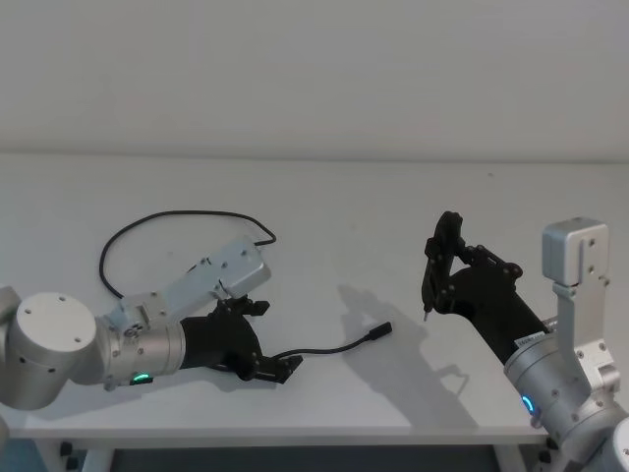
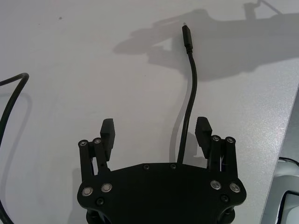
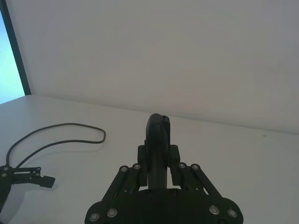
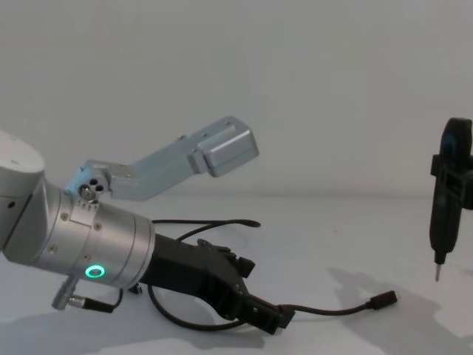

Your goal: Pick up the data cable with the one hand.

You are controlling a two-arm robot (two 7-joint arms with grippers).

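The data cable point(image 1: 147, 220) is a long thin black lead. It loops at the back left of the white table and ends in a small plug point(image 1: 379, 331) near the middle. My left gripper point(image 1: 270, 337) is low over the table near the front edge and open. In the left wrist view the data cable point(image 2: 192, 84) runs between the two fingers, close to one finger point(image 2: 203, 133), with the left gripper point(image 2: 156, 133) not closed on it. From the chest, the cable's plug point(image 4: 384, 299) lies just beyond the left gripper point(image 4: 259, 296). My right gripper point(image 1: 444, 258) hovers at the right, shut on a black pen-like tool point(image 4: 447, 192).
The table's front edge point(image 1: 295, 433) runs just below the left gripper, and it also shows as the table edge point(image 2: 280, 140) in the left wrist view. A silver camera bracket point(image 1: 231, 267) sticks out above the left wrist. The cable's plug end lies between the two arms.
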